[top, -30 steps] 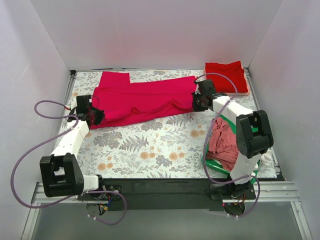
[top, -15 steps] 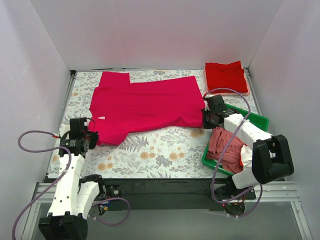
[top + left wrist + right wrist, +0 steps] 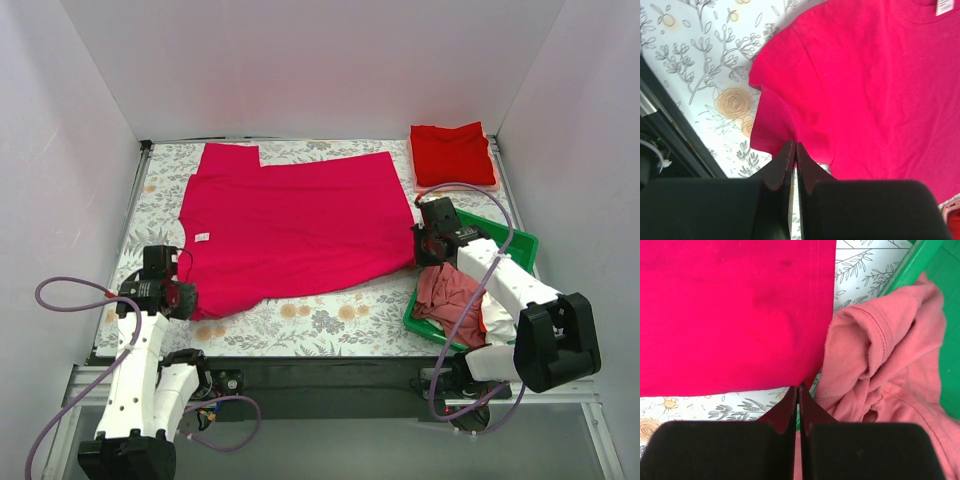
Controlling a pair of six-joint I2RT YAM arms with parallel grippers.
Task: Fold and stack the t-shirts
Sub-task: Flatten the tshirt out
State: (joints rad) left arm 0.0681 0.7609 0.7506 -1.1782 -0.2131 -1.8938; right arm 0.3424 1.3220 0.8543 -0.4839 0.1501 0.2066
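Magenta-crimson soft cloth t-shirt (image 3: 290, 225) lies flat on the flower-printed surface (image 3: 330, 310), long axis from left edge to right edge. The left gripper (image 3: 187, 299) has its jaws closed on the near sleeve, and the right gripper (image 3: 421, 250) on the near hem corner. The cloth extends from both toward the far edge.

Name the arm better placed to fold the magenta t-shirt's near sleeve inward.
Left, probably: the left pincer is shut on that sleeve of the magenta t-shirt; the right pincer pinches its hem corner beside the green tray.
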